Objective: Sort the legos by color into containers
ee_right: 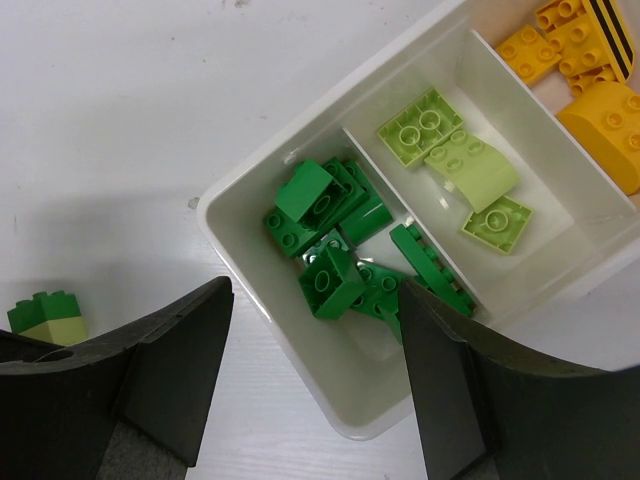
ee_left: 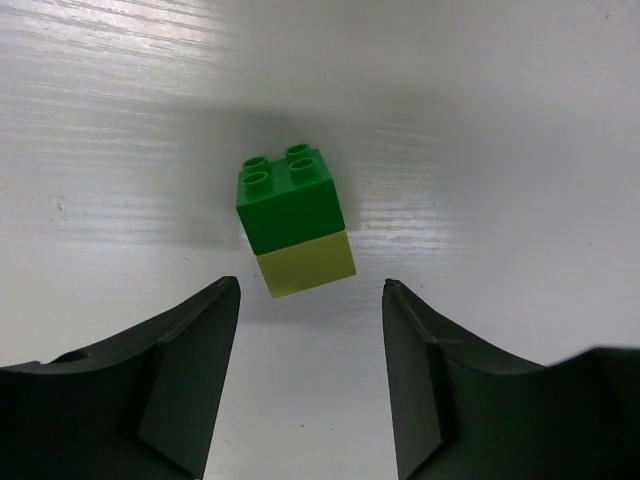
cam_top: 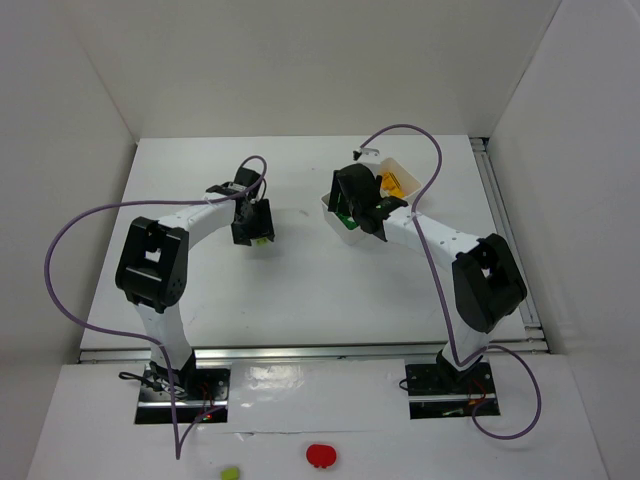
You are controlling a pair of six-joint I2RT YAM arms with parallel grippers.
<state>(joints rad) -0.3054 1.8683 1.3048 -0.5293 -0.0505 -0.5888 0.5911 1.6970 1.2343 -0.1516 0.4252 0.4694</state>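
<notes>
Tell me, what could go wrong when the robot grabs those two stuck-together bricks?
1. The dark green brick is joined to the lime brick. Dropped as one, a color may land in the wrong compartment of the tray.
2. Both bricks sit just beyond the open left tool, so closing now might miss or nudge them.
3. The right tool hangs over the tray and could block the way.

white table (cam_top: 300, 290), plain white walls (cam_top: 300, 60)
</notes>
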